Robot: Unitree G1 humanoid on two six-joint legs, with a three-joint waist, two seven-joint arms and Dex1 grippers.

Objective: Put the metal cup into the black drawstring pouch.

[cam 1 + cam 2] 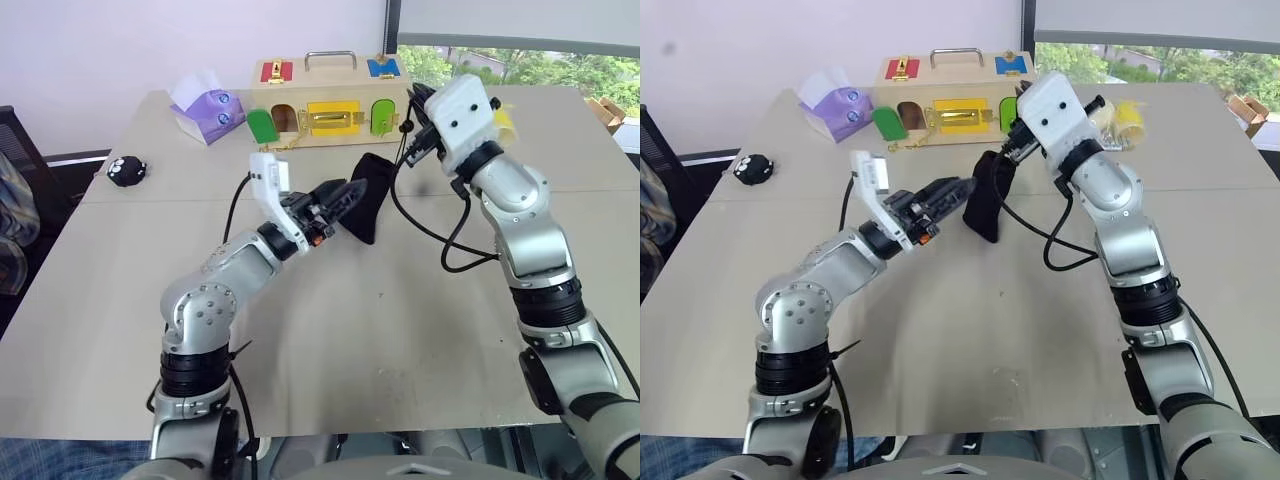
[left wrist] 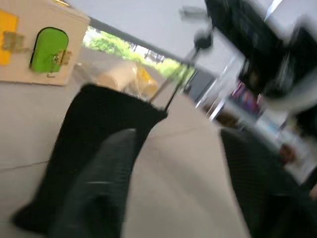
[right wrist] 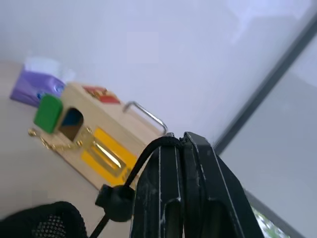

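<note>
Setting: pale beige bench (image 1: 330, 330) below a white wall, with a window showing green trees at the far right.
Black drawstring pouch: the black drawstring pouch (image 1: 988, 195) hangs above the middle of the bench, lifted by its cord, its lower end close to the bench top; whether it touches cannot be told. In the left wrist view the pouch (image 2: 94, 144) shows as a dark fabric shape with a thin cord rising from its top corner.
Right claw: the right claw (image 3: 181, 148) is raised above the pouch, its two black fingers pressed together on the thin black cord (image 3: 143, 161); a round bead toggle (image 3: 113, 201) sits on the cord just below the fingertips.
Left claw: the left claw (image 1: 345, 195) reaches in from the left at the pouch's side, its fingers apart in the left wrist view, one finger (image 2: 99, 188) in front of the black fabric.
Metal cup: cannot be made out.
Wooden latch box: a wooden latch box (image 1: 325, 100) with coloured doors and a metal handle stands at the far edge of the bench, behind the pouch.
Tissue pack: a purple tissue pack (image 1: 208, 108) lies left of the box.
Ball toy: a small black-and-white ball toy (image 1: 127, 170) rests near the bench's left edge, well apart from the pouch.
Yellow roll: a pale yellow roll (image 1: 1125, 118) in plastic wrap lies behind the right arm.
</note>
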